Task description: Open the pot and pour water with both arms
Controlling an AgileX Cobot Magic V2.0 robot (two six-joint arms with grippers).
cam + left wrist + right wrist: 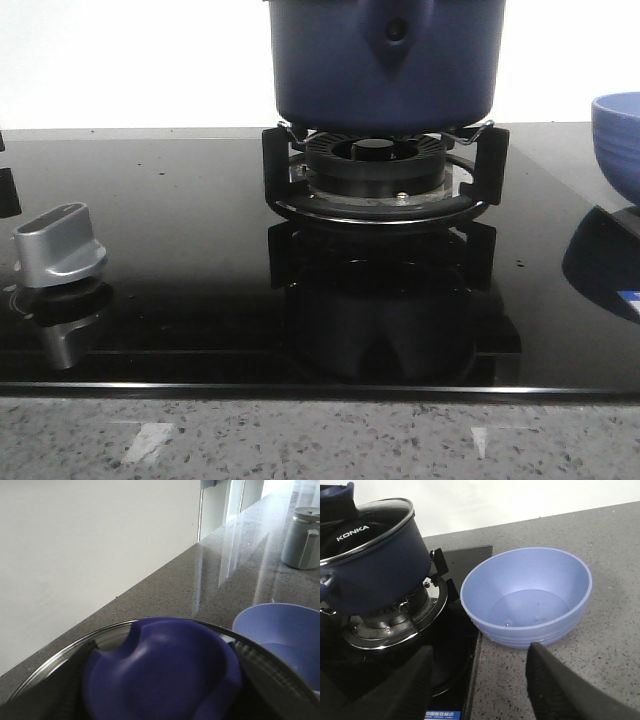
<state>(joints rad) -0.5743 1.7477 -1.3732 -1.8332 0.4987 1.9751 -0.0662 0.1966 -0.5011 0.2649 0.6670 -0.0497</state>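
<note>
Dark navy pot (385, 62) parked on the black burner grate (385, 175) of a glossy black cooktop (200, 250), teardrop handle mount with its rivet facing the front camera. From the right wrist view, sitting a bit tilted on the grate, glass lid (367, 522) with a steel rim on top and "KONKA" printed on the glass. Lighter blue bowl (527, 597) just beside the cooktop on the speckled grey desk (615, 580), near the pot but not touching, a little water in the bottom. Right end effector (479, 680) spread wide apart, hovering low in front of the bowl and the cooktop edge, gripping nothing. Left wrist view basically filled by the lid's big blue knob (160, 670), dark fingers (60, 685) showing on either side of it, but honestly can't tell whether the left end effector is clamped on it or just around it. Silver stove dial (58, 245) on the left of the cooktop. Grey lidded jug (302, 537) further along the desk, well apart.
</note>
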